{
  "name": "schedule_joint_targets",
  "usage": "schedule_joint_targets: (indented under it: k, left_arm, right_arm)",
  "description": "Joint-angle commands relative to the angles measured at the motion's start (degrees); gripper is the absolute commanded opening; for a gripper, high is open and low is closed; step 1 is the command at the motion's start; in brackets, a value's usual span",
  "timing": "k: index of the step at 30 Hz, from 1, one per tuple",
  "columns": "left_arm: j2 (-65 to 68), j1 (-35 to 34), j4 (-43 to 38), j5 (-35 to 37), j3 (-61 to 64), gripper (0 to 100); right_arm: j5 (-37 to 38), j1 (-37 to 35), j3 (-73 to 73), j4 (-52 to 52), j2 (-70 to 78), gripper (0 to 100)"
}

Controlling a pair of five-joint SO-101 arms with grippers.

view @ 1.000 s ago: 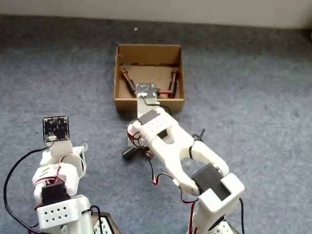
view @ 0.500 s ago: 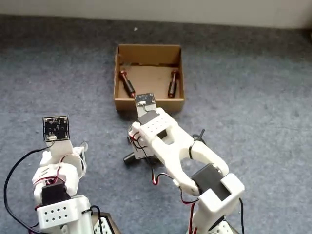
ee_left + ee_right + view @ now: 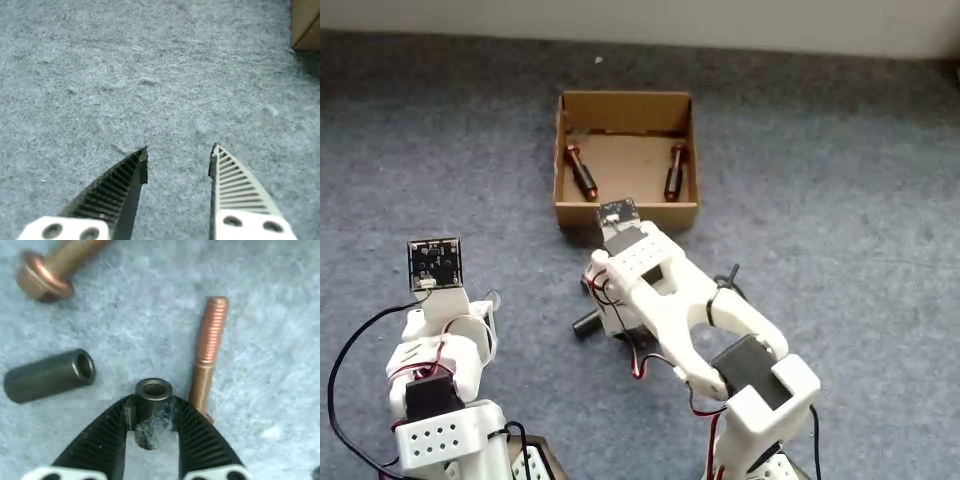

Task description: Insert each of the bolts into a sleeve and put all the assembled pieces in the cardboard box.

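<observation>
Left claw (image 3: pixel 178 155) hangs half-open and empty over the grey carpeted worktop (image 3: pixel 150 75); right claw (image 3: pixel 153 406), which I've drawn back from the brown cardboard box (image 3: pixel 625 213), pinches an upright dark metal sleeve (image 3: pixel 153 390) beside a copper threaded bolt (image 3: pixel 207 340).

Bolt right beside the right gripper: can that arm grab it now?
Probably not yet. The right gripper is clamped on an upright sleeve, so it is full, though the bolt lies close beside it, uncovered.
</observation>
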Motion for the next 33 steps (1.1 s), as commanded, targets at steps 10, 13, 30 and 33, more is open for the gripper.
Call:
schedule_joint_targets:
  k: [10,13,30,33]
  left_arm:
    - [-0.1,-0.4,-0.4,-6.0,-1.1,20]
    - [0.0,1.5,1.8,-6.2,-3.1,20]
    - [22.5,25.8,14.3,-25.7,-31.5,20]
    - [34.3,30.6,14.3,-33.7,-37.6,20]
  right_arm:
    - [1.2,8.9,-0.1,7.7,-31.2,0.5]
    - [1.2,15.3,5.3,5.0,-36.7,0.5]
    - [-10.2,48.6,34.6,-30.0,-50.2,0.5]
    - [-10.3,53.6,34.7,-32.5,-50.1,0.5]
